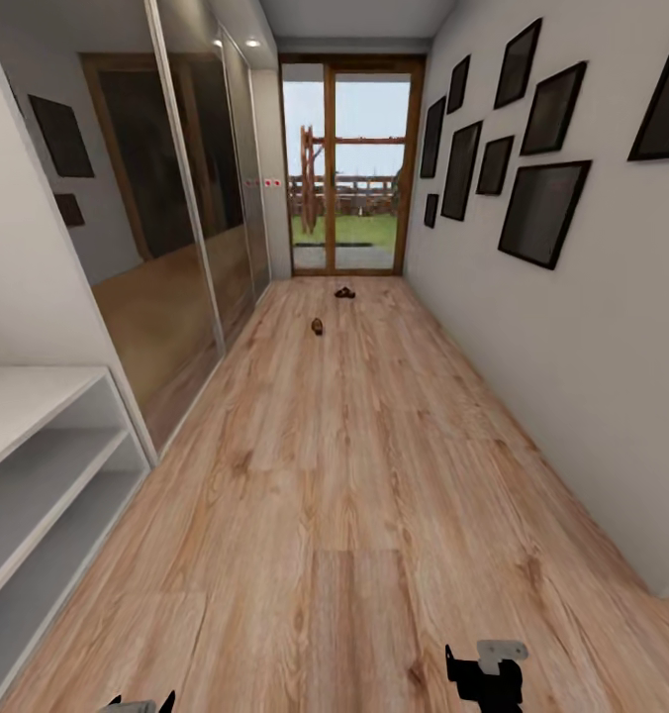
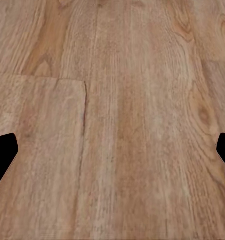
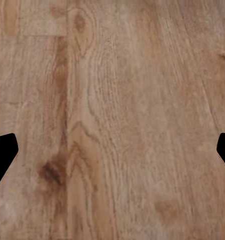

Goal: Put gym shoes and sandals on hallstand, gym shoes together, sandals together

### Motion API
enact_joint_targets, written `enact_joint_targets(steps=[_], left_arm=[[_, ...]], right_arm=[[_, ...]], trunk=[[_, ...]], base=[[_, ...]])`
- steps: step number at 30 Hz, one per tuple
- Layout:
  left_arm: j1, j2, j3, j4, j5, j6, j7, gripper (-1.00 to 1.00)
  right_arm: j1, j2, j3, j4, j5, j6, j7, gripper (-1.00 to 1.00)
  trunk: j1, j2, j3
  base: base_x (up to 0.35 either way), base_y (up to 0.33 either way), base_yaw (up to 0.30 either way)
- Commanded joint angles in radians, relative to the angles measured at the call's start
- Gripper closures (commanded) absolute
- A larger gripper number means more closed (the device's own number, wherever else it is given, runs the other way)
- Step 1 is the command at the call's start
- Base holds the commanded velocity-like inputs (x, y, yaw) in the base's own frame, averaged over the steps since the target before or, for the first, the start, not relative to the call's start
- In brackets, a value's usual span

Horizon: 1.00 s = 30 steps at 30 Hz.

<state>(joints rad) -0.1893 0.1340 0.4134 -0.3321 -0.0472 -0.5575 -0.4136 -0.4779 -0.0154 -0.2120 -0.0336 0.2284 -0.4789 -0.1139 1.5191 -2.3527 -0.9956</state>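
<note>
Far down the corridor floor (image 1: 354,475) lie the two sandals, small and dark brown: one (image 1: 317,326) nearer, the other (image 1: 344,292) close to the glass door. The gym shoes are out of view. The hallstand (image 1: 47,436), light grey with a bench top and two low shelves, stands against the left wall near me. At the head view's lower edge hang my left gripper (image 1: 137,705) and right gripper (image 1: 485,679). Both wrist views look down on bare planks, with dark fingertips (image 2: 3,152) (image 3: 3,152) spread wide and nothing between them.
Mirrored sliding wardrobe doors (image 1: 191,228) line the left wall beyond the hallstand. Black picture frames (image 1: 542,208) hang on the right wall. A wood-framed glass door (image 1: 349,163) closes the far end. The floor runs open between me and the sandals.
</note>
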Motion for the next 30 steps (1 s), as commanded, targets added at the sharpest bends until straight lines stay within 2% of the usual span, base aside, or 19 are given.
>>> enact_joint_targets(steps=[1, 30], left_arm=[[-0.001, -0.001, 0.008, 0.001, -0.005, -0.002, -0.007, -1.00], [-0.001, -0.001, 0.008, 0.001, -0.005, -0.002, -0.007, -1.00]], right_arm=[[-0.001, 0.000, -0.006, 0.001, 0.011, -0.003, -0.005, -1.00], [0.001, -0.003, -0.006, 0.001, 0.011, -0.003, -0.006, -1.00]], trunk=[[0.000, 0.000, -0.001], [0.000, 0.000, -0.001]], base=[[0.338, 0.000, 0.000], [0.338, 0.000, 0.000]])
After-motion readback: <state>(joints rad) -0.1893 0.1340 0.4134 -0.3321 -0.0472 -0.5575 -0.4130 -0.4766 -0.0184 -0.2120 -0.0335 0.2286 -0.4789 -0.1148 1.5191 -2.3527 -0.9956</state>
